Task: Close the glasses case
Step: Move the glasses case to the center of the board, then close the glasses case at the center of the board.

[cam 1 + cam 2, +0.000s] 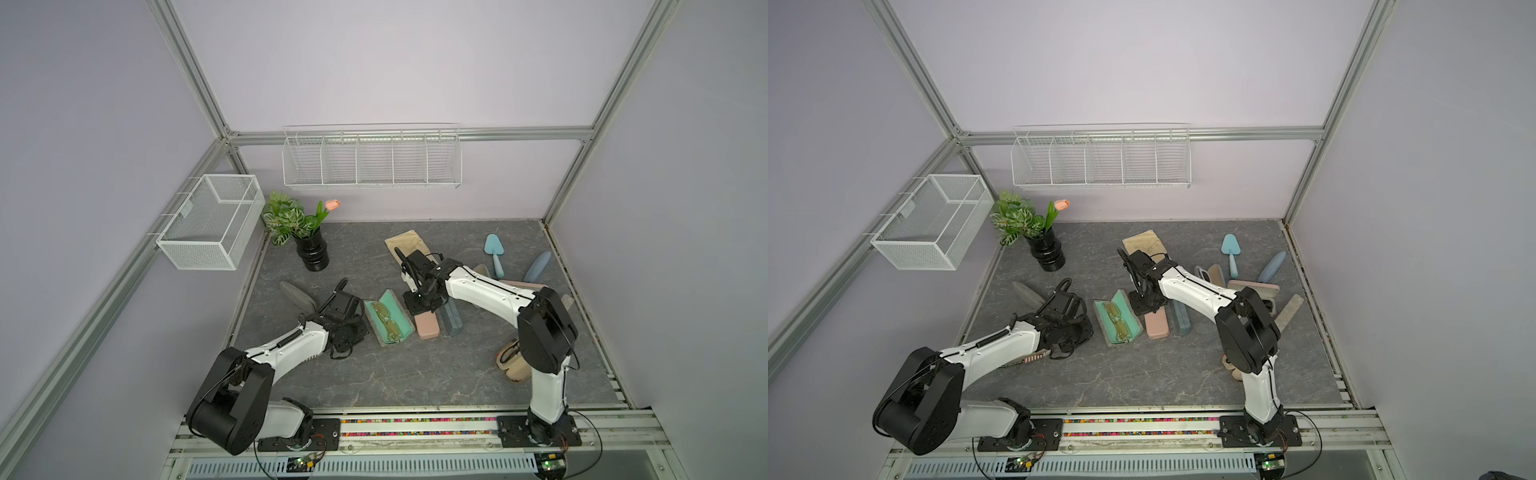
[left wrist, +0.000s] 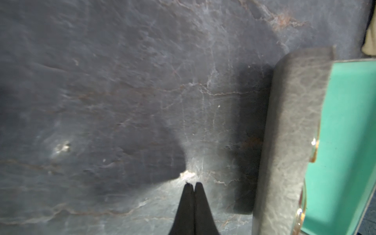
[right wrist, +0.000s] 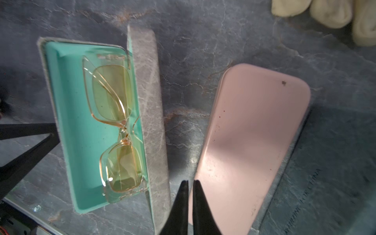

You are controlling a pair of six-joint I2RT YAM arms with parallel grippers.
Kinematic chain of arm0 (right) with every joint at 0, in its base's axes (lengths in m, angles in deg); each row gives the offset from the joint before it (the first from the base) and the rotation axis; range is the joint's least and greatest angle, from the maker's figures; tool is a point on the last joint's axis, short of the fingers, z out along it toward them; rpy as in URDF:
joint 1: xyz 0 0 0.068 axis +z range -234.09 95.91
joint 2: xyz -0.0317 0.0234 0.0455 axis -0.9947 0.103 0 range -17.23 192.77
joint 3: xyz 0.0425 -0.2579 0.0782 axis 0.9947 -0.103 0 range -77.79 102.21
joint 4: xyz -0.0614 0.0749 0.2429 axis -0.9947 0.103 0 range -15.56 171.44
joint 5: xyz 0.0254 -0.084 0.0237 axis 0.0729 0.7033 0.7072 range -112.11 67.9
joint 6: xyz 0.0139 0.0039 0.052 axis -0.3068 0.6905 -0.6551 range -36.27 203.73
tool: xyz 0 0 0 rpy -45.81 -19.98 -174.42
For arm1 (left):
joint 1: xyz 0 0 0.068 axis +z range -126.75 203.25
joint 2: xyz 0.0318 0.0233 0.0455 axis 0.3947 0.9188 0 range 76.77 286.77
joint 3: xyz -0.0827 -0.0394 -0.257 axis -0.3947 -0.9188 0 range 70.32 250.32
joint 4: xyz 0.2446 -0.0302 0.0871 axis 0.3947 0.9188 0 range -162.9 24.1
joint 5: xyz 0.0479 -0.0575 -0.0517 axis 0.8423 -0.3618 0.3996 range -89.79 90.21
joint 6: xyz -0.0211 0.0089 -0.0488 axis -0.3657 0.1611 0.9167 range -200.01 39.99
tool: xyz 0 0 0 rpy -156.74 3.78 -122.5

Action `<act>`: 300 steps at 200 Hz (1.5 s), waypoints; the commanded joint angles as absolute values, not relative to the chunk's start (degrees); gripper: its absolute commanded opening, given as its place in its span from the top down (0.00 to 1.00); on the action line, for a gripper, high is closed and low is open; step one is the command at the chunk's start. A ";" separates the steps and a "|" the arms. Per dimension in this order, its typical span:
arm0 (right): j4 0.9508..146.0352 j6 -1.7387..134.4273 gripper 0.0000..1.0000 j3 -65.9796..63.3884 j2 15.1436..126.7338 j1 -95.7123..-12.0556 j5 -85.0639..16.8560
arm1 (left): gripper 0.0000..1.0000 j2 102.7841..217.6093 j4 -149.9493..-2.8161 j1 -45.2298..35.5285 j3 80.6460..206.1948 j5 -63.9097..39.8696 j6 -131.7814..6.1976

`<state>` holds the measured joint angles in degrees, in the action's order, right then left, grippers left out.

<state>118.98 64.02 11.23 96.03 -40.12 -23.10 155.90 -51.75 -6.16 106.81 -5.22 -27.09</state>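
Glasses case lies open near the middle of the grey stone-patterned tabletop. Its teal lining faces up and its long axis runs from near to far, in both top views. A pair of clear-framed glasses with yellow lenses rests inside, along the middle.

The left end effector is just to the left of the glasses case. Its fingertips are pressed together on nothing, low over bare tabletop. The left wrist view shows the case's grey outer wall close by but apart from the tips.

The right end effector is on the right side of the case, with only a thin slit between its tips and nothing held. It hangs above the strip of tabletop between the glasses case and the pink case, which lies closed just to the right. A grey-blue case lies beside the pink one, further right.

A beige pouch lies at the far side and a light blue trowel at the far right. A black vase with a plant stands at the far left.
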 commanded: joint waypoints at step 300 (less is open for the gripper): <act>119.51 62.31 0.80 15.09 98.79 -35.86 -25.42 | 1.00 162.36 -52.84 -12.35 118.71 -3.47 -26.47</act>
<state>119.37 63.59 15.93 100.79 -35.97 -28.21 164.45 -54.22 -12.08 117.76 -4.94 -26.89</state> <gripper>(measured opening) 0.178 0.041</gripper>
